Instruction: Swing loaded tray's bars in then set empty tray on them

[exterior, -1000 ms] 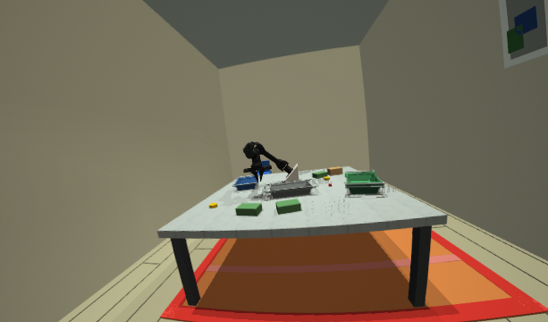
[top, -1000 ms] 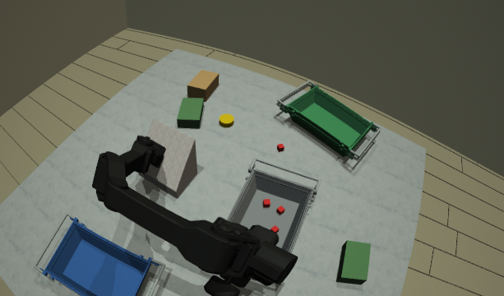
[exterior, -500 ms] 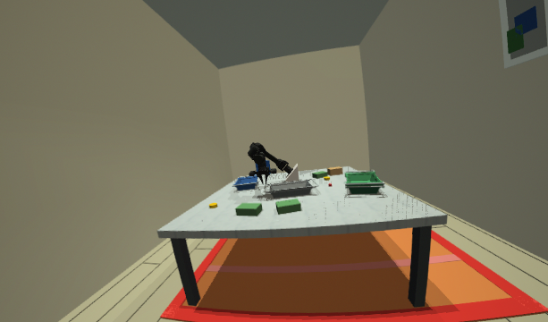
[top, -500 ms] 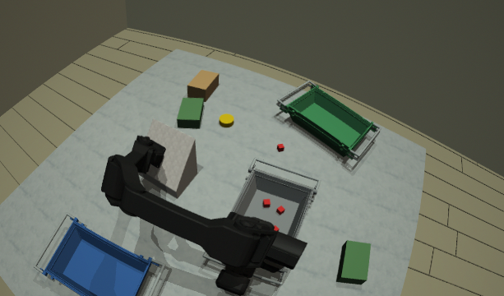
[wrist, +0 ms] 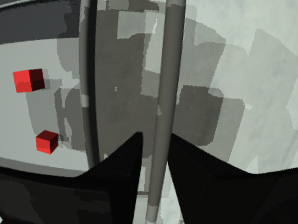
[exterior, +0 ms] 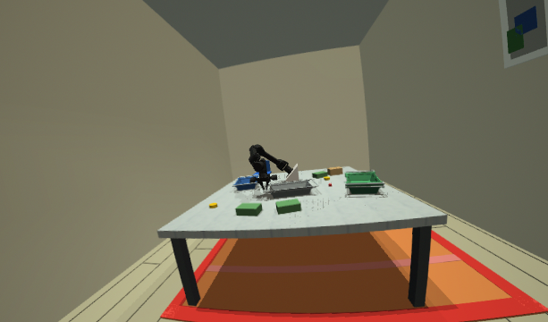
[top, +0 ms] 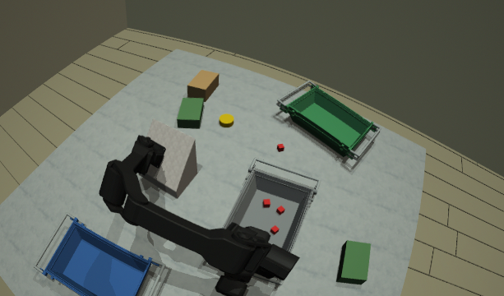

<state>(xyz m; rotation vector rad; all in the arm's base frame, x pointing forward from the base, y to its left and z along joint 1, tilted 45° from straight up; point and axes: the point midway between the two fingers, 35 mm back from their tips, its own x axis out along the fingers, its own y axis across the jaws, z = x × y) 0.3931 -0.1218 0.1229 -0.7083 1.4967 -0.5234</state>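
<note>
The wrist view shows the gripper slightly parted and holding nothing, fingers straddling one outer bar, probably to swing it inward. The grey tray carries red blocks; blue and green trays stand apart, the wedge between, perhaps obstructing.

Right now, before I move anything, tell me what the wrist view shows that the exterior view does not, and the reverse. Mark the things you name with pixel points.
Only the wrist view: two red blocks [wrist: 29, 80] inside the gray tray [top: 242, 201] [exterior: 292, 192] [wrist: 84, 75].

Only the exterior view: the green tray [top: 330, 121] [exterior: 364, 189], the blue tray [top: 75, 263] [exterior: 246, 187], the pale wedge [top: 173, 160] [exterior: 293, 174] and the tan block [top: 202, 81] [exterior: 334, 171], among others.

Both: part of the gray tray, the tabletop [top: 379, 185] [exterior: 354, 212] [wrist: 270, 90] and the gripper [exterior: 265, 188] [wrist: 153, 139].
</note>
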